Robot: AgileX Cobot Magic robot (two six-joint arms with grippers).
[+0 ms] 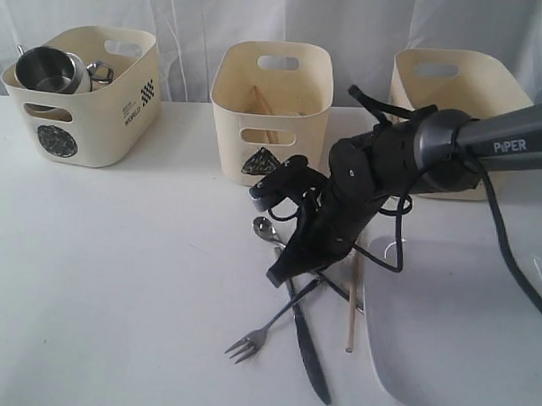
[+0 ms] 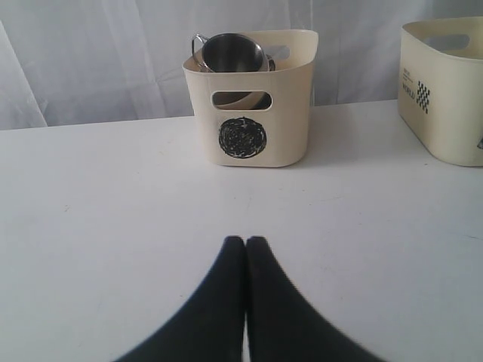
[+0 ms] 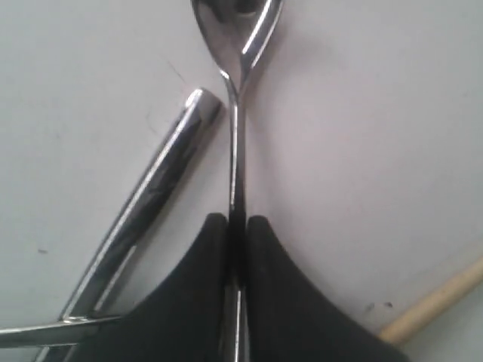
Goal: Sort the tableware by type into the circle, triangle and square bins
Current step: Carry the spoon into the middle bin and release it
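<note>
The steel spoon lies on the white table, and my right gripper is shut on its thin handle. In the exterior view that gripper points down into the cutlery pile, just in front and to the right of the spoon's bowl. The knife, the fork and a wooden chopstick lie beside it. The knife's handle runs close alongside the spoon. The circle bin holds steel mugs. The triangle bin has a chopstick in it. My left gripper is shut and empty, facing the circle bin.
A third cream bin stands at the back right, half hidden by my right arm. The large white square plate fills the front right corner, close to the chopstick. A white curtain hangs behind the bins.
</note>
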